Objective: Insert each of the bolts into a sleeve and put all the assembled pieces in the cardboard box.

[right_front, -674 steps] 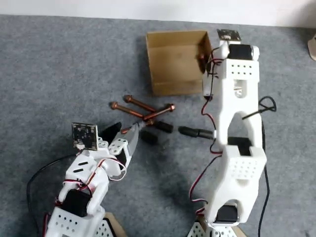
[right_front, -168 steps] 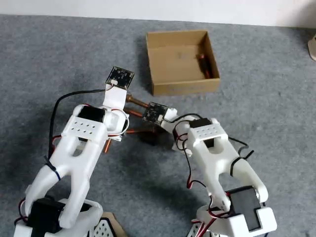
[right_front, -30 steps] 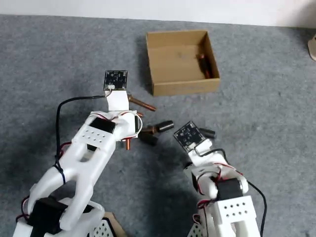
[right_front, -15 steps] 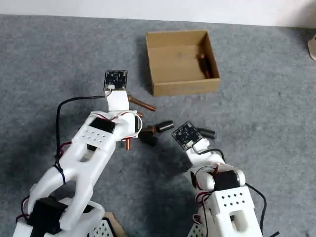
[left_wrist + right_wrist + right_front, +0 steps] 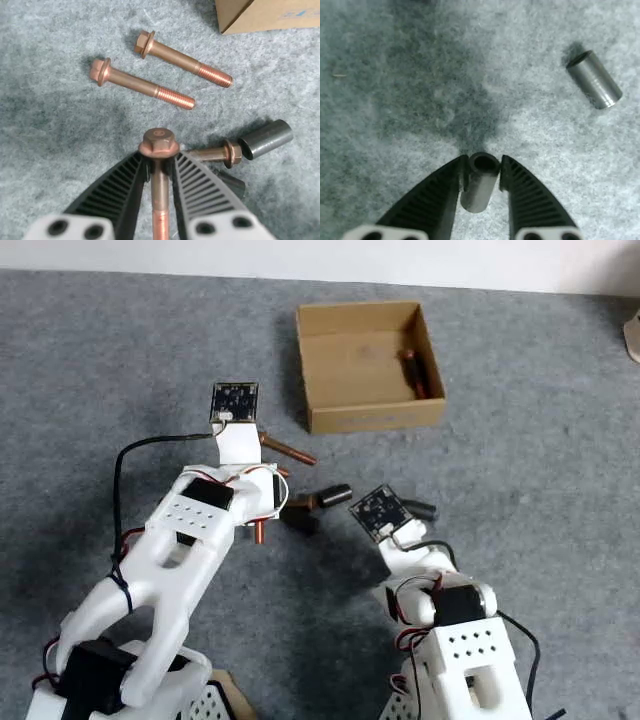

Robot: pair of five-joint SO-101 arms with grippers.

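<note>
Overhead first: cardboard box point(image 5: 375, 418) at 12 o'clock on the tabletop point(image 5: 100, 360), one assembled piece point(image 5: 415, 373) along its 3 o'clock wall; arms based at 6 o'clock.

Left wrist view: left jaws pinched a held bolt point(image 5: 159, 145) just under its head; two loose bolts point(image 5: 182, 57) lay beyond, a third bolt point(image 5: 212, 154) head-to-mouth with a loose sleeve point(image 5: 265, 139), not inserted.

Right wrist view: right jaws open around a sleeve point(image 5: 480, 182); a spare sleeve point(image 5: 594, 79) lay apart.

Judgement: one piece done; held bolt unjoined, three bolts waiting.

Soft, even light from above; a broad, soft-edged shadow darkens the grey felt carpet point(image 5: 445, 100) just ahead of the right pincer point(image 5: 482, 162).
</note>
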